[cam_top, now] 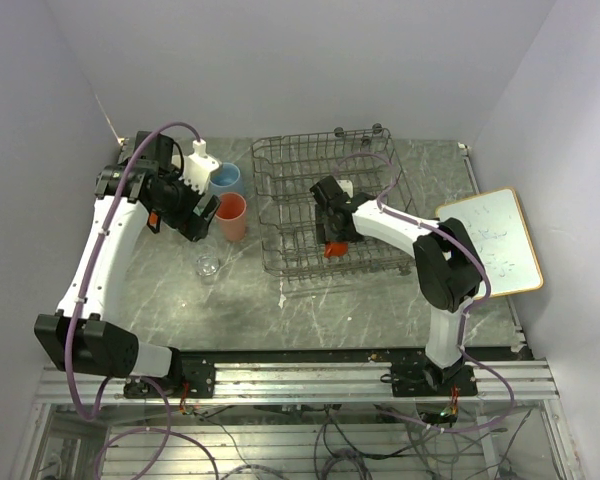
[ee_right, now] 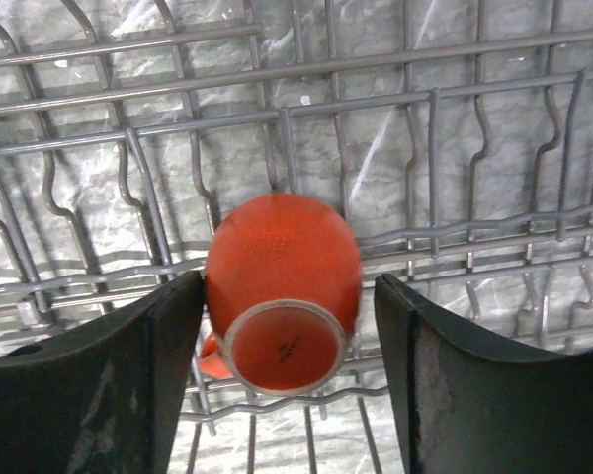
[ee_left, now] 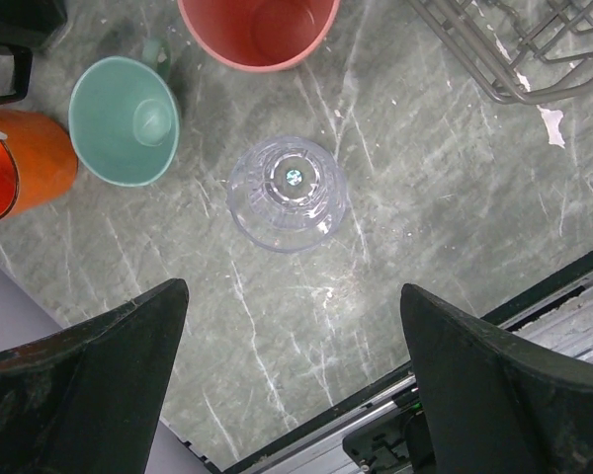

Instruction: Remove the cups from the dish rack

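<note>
1. Nearest the arm bases: a small round clear glass [ee_left: 289,193], mouth up on the grey marbled stone table [cam_top: 360,310]. It sits off the near-left corner of the large rectangular grey metal wire dish rack [cam_top: 330,200], apart from it.
2. The left gripper [ee_left: 292,296] hangs over that glass with its jaws spread wide and nothing held. Both dark fingers [ee_left: 89,395] are clear of the glass.
3. The right gripper [ee_right: 287,281] is down inside the rack, in its near-middle part, jaws partly apart.
4. The jaws straddle a tiny orange cup [ee_right: 282,291] of glazed ceramic. The cup lies tipped on the rack's tines, base toward the wrist camera, still in the rack.
5. One finger touches the cup or nearly does, and a narrow gap shows on the other side. No clamp on it shows.
6. A round pink tumbler [cam_top: 232,215], mouth up, stands just left of the rack's left side, farther back than the glass.
7. A round pale green cup [ee_left: 127,120], mouth up, is farther left of the rack than the tumbler, near it but apart.
8. A glossy orange mug [ee_left: 20,163] is farther left of the rack again, just beside the green cup.
9. A black mug [ee_left: 10,49] is cut off at the left wrist view's edge, left of the rack and behind the orange mug.
10. A round light blue mug [cam_top: 225,180] stands left of the rack, just behind the pink tumbler.
11. A flat white board [cam_top: 495,240] with a wooden frame lies right of the rack, apart from it.
</note>
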`<state>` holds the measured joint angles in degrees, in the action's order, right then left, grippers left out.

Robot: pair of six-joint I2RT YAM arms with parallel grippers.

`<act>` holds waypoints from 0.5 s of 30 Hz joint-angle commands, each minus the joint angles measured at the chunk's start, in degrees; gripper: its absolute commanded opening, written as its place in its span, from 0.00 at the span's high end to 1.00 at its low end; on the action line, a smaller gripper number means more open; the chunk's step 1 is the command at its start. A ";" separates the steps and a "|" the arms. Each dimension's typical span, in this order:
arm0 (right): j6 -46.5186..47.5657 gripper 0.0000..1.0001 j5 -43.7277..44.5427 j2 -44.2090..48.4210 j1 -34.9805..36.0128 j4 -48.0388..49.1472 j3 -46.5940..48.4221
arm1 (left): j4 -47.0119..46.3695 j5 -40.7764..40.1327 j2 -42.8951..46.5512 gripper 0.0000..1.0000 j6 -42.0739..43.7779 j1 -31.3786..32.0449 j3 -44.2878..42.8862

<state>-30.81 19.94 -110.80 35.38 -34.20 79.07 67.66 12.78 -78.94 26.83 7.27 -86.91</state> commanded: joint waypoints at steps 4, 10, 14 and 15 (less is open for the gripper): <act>-0.92 0.48 -0.82 1.25 -0.14 1.30 -0.84 | 1.31 1.67 1.62 0.00 0.50 -0.40 -1.43; -0.50 0.73 -0.46 2.61 -0.30 0.19 0.35 | 0.22 2.33 2.27 0.00 0.55 -0.41 -1.33; -0.14 0.78 -0.55 4.18 -0.25 -0.80 2.32 | -0.26 3.25 2.71 0.00 0.55 -0.37 -1.26; -0.09 0.79 -0.72 4.63 -0.30 -1.11 2.85 | -0.45 3.62 2.87 0.01 0.65 -0.37 -1.20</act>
<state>-31.11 18.76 -110.13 35.31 -34.17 79.09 68.25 13.91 -77.65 26.89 7.27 -86.91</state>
